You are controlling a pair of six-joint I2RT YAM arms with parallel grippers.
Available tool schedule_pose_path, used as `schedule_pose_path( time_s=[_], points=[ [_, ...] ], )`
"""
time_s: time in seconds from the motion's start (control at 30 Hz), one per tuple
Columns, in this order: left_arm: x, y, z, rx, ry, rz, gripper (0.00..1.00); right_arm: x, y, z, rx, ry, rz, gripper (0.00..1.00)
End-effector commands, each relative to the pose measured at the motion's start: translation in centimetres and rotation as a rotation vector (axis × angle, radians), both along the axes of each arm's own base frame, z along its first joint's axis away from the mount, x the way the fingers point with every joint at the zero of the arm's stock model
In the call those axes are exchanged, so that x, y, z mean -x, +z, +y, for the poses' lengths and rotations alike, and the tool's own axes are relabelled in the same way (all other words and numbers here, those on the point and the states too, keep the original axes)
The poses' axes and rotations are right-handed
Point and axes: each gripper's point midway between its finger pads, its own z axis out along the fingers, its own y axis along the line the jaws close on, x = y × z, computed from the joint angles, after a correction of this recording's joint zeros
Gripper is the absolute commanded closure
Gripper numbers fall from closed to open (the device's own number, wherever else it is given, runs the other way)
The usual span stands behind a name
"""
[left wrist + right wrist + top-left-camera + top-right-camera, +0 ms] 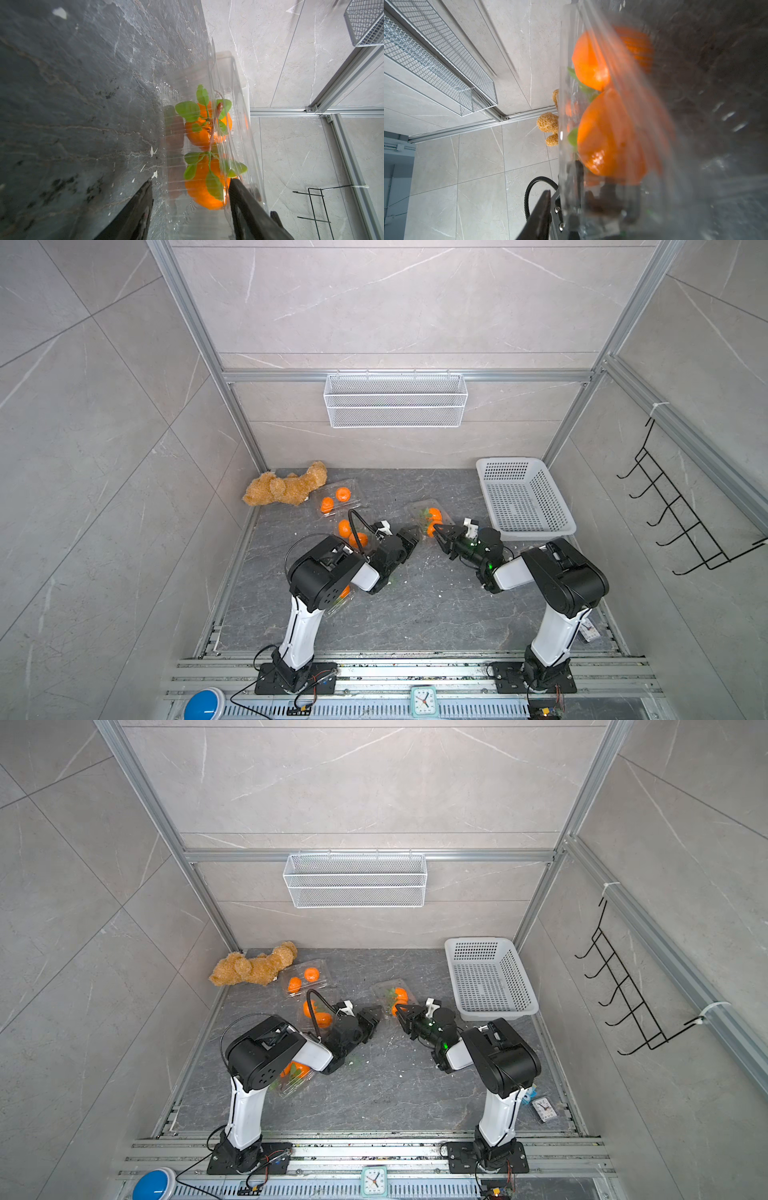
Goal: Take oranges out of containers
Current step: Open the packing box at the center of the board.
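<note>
Left pincer and right pincer, part-open, flank the container at 8 and 4 o'clock, seemingly to open it; grip unclear.

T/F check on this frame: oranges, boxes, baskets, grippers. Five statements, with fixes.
1. The teddy bear lies beside the far box, which holds two oranges. True.
2. The white plastic basket holds oranges. False: nothing shows in it.
3. The left gripper and right gripper are both at the middle box. True.
4. One orange lies loose outside the boxes. False: every orange in view sits in a clear box.
5. The alarm clock sits in the wall basket. False: it stands at the cell's near edge.
</note>
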Motion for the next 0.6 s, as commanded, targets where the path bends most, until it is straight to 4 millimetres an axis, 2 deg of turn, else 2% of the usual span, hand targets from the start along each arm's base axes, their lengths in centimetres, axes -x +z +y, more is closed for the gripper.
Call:
schedule_pose_path(
  time_s=[0.0, 0.57],
  points=[
    [2.3, 0.5, -3.1, 0.024, -0.142, -0.025, 0.4, 0.7, 2.4, 3.0, -0.055, 0.104, -0.08, 0.69],
    [3.0, -0.1, -3.3, 0.018, -0.149, -0.01, 0.41, 0.8, 3.8, 3.7, -0.091, 0.119, -0.136, 0.65]
  ],
)
